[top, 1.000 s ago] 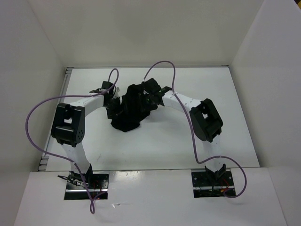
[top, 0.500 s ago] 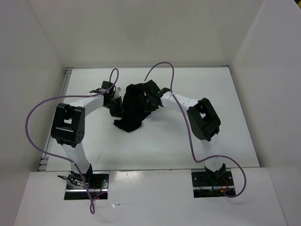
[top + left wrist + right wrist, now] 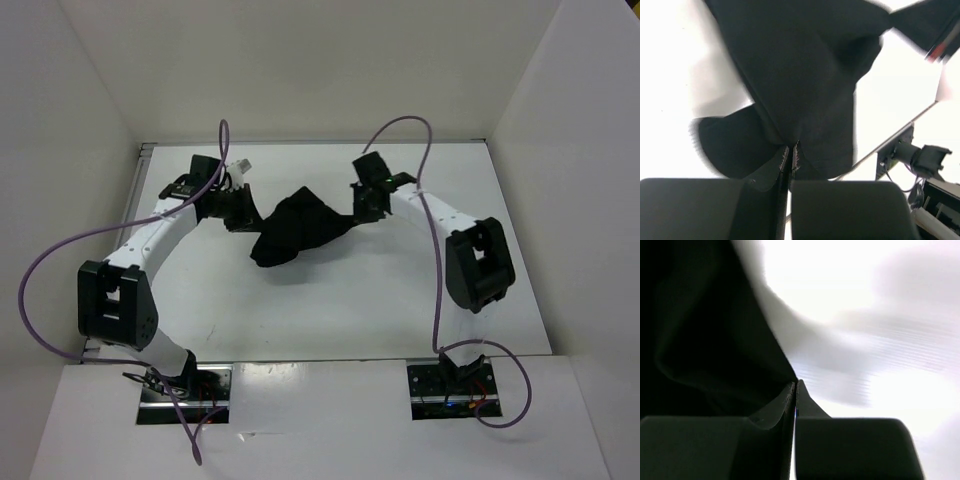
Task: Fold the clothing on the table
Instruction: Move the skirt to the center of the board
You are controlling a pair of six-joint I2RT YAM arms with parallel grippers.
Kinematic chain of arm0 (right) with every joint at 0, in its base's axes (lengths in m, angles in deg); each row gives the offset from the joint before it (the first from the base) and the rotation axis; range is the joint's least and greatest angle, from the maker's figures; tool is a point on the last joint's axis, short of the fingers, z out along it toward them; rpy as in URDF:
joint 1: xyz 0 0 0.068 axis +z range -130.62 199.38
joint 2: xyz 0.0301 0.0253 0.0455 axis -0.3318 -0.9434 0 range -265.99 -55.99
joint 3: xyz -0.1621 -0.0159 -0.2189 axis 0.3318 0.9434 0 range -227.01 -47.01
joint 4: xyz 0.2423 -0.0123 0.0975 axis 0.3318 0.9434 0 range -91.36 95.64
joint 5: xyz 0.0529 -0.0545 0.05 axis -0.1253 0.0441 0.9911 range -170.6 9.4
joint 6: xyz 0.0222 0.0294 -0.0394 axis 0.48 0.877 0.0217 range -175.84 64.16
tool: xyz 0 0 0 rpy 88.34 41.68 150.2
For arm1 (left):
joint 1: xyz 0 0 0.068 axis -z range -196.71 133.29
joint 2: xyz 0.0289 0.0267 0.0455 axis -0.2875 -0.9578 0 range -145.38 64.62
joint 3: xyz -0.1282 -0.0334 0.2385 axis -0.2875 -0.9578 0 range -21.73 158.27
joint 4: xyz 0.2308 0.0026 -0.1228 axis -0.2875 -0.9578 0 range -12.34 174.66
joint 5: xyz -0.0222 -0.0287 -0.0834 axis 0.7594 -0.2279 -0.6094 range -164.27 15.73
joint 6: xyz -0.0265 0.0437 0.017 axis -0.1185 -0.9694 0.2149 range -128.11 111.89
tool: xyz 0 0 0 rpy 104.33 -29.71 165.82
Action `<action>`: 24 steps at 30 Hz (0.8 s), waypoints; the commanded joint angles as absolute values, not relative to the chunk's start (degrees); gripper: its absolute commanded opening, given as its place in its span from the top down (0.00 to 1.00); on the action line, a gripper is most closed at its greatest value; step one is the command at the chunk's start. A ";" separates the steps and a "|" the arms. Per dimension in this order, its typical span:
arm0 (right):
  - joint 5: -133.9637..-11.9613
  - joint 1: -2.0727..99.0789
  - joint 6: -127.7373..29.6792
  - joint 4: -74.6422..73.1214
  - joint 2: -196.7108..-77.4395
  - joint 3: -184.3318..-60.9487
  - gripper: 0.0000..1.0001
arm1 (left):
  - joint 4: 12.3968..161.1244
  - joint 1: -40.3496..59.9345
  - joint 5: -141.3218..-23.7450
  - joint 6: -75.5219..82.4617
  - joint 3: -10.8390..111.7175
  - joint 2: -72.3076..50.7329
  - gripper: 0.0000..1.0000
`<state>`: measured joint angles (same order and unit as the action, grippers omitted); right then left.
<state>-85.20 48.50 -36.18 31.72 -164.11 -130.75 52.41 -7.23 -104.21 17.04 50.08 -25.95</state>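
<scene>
1. Left pincer [image 3: 236,203] is clenched tight on the plain black soft-fabric garment [image 3: 300,225]. In the left wrist view its two dark fingers [image 3: 850,210] press together with a fold of the cloth nipped between the tips.
2. Right pincer [image 3: 366,200] is clamped just as hard on the opposite side of the garment. Its own wrist view shows the tips meeting on a thin edge of black fabric (that view is badly blurred, so little else can be made out).
3. The garment sits over the far middle of the flat white worktop [image 3: 350,300], strung between the two pincers, one at each end.
4. The cloth runs in a broad rumpled band from the right pincer down towards the left. A loose lobe sags lowest at the near-left end, and I cannot tell whether it touches the worktop.
5. From the left wrist, the fabric spreads away from the tips in a wide dark sheet. A rounded flap sits off to the left, with white surface showing around it.
6. The left arm sweeps up from its base at the near-left edge and the right arm mirrors it from the near right. Both reach inward towards the garment.
7. A purple cable [image 3: 40,270] loops wide beside the left arm, and another purple cable [image 3: 437,290] trails down along the right arm.
</scene>
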 commanded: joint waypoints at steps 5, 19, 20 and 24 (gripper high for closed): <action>-90.79 37.31 -40.63 35.55 -159.52 -125.58 1.00 | 49.94 -8.36 -109.95 14.39 41.83 -22.83 1.00; -104.14 31.86 -36.95 40.91 -169.54 -130.15 1.00 | 44.15 -9.84 -105.82 12.54 40.49 -20.20 0.98; -106.59 31.07 -36.95 40.92 -169.55 -130.15 1.00 | 44.14 -10.37 -106.52 12.02 41.02 -19.50 0.97; -108.64 28.70 -35.63 42.06 -170.08 -130.15 1.00 | 42.91 -12.57 -107.58 12.02 42.25 -18.26 0.91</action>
